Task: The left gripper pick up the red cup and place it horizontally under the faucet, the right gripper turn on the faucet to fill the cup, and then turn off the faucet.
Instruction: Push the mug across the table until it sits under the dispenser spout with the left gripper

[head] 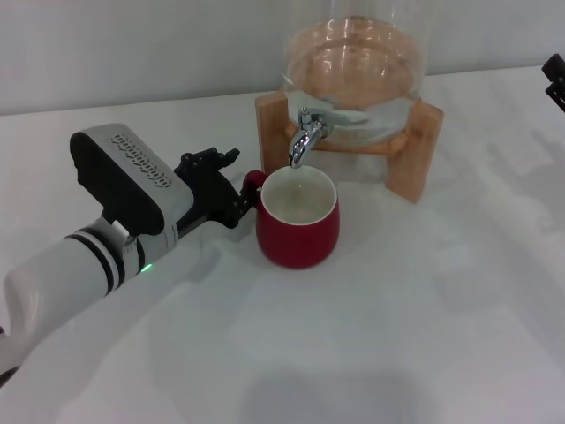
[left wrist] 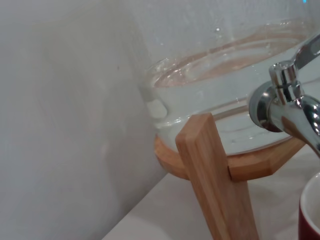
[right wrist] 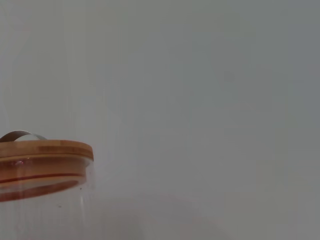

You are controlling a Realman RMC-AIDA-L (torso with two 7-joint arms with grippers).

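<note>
Left gripper (head: pixel 231 190) is clamped on the small handle of the red cup (head: pixel 297 221), coming in from the cup's 9 o'clock. Cup stands upright on the table (head: pixel 424 309), mouth facing straight up, right below the faucet (head: pixel 305 134) spout at 12 o'clock. Right gripper (head: pixel 554 78) sits way off at 2 o'clock; can't tell its fingers.

Glossy dark-red ceramic red cup (head: pixel 297 231) with smooth white inside, shiny chrome metal faucet (head: pixel 305 135), clear glass jar (head: pixel 357 66) — smooth, reflective — on a pale matt wooden stand (head: pixel 415 150), wooden lid (right wrist: pixel 45 150), matt white table (head: pixel 424 309).
</note>
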